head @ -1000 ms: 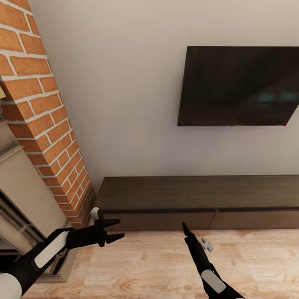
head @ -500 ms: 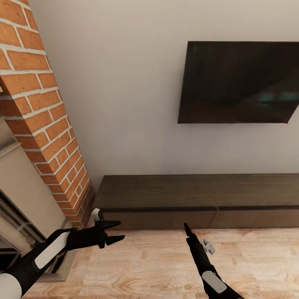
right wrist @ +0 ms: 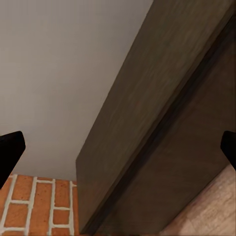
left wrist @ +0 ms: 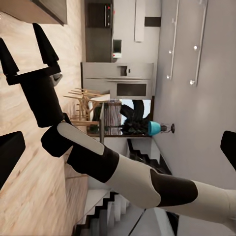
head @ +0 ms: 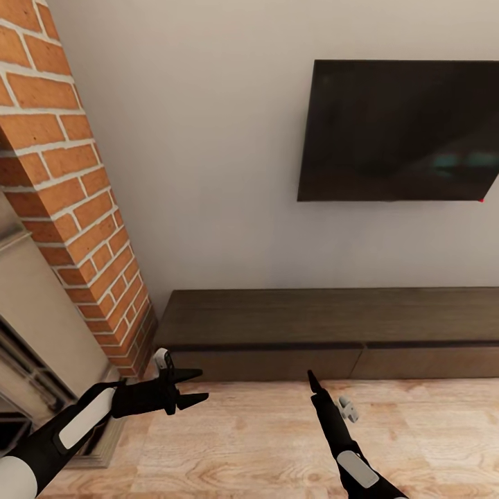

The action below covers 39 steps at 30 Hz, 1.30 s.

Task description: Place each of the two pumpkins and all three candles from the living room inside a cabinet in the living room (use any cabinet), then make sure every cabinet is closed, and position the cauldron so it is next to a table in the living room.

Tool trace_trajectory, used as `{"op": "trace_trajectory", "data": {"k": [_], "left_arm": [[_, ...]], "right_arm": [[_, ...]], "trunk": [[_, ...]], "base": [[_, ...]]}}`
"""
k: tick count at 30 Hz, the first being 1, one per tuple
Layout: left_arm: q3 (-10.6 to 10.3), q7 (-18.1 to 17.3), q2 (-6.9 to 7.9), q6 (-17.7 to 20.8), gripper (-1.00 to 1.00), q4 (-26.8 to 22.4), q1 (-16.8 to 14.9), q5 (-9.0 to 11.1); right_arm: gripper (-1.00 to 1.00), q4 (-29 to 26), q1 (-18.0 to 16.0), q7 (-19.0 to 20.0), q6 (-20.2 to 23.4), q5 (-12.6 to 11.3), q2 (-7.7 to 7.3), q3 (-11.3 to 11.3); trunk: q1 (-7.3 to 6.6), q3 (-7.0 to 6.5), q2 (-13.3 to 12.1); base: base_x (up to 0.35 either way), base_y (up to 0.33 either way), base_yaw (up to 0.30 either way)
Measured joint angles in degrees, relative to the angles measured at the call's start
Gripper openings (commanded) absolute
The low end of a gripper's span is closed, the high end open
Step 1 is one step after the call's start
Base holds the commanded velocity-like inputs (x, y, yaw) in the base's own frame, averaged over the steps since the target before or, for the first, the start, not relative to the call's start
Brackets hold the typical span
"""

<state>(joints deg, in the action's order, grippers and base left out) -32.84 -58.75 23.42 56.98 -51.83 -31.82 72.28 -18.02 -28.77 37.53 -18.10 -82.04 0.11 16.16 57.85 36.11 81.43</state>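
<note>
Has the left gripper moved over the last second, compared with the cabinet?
No. The left gripper keeps its place just below the cabinet corner; the whole head view shifted slightly, so the camera moved.

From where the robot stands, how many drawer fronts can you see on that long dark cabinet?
2: the left drawer front and the right drawer front of the cabinet, both shut. More may lie past the picture's right edge.

floor (head: pixel 277 443): open | ahead: cabinet (head: pixel 333 326) shut | left: brick column (head: pixel 76 208)
</note>
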Motion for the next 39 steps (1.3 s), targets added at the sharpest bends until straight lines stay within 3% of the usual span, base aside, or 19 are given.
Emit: {"op": "trace_trajectory", "data": {"k": [32,39], "left_arm": [[-0.45,0.26,-0.75,-0.18,1.00,-0.23,0.01,-0.04],[-0.79,0.65,-1.22,-0.26,1.00,-0.09,0.02,-0.27]], "right_arm": [[1.00,-0.14,0.00,0.35,-0.01,-0.07,0.18,0.18],[1.00,-0.24,0.00,2.51,1.02,-0.16,0.22,0.15]], "trunk": [[7.03,5.75,12.84],[8.57,7.00,15.65]], "base": [[0.000,0.000,0.000],[0.000,0.000,0.000]]}}
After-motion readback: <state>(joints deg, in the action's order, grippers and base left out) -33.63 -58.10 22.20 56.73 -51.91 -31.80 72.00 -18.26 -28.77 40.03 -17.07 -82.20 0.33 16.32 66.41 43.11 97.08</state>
